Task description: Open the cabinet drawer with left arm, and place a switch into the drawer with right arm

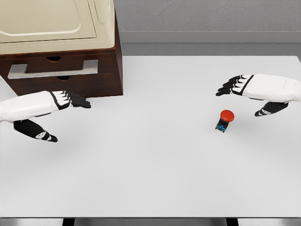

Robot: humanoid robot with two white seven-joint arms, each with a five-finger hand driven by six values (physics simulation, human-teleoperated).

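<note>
Looking down on the white bench [155,179], we note the dark wood cabinet [94,80] at its far left corner, its drawer [56,66] shut, silver handle [52,69] across the front. Left robot hand [61,101] hovers before it, fingers extended, holding nothing. Red push-button switch [225,120] stands near the right edge. Right robot hand [244,87] hangs just above it, released, not touching.

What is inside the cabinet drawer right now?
Cannot tell: the drawer is shut, so its inside is hidden. Only its dark wood front and silver handle show. The switch sits on the table.
</note>
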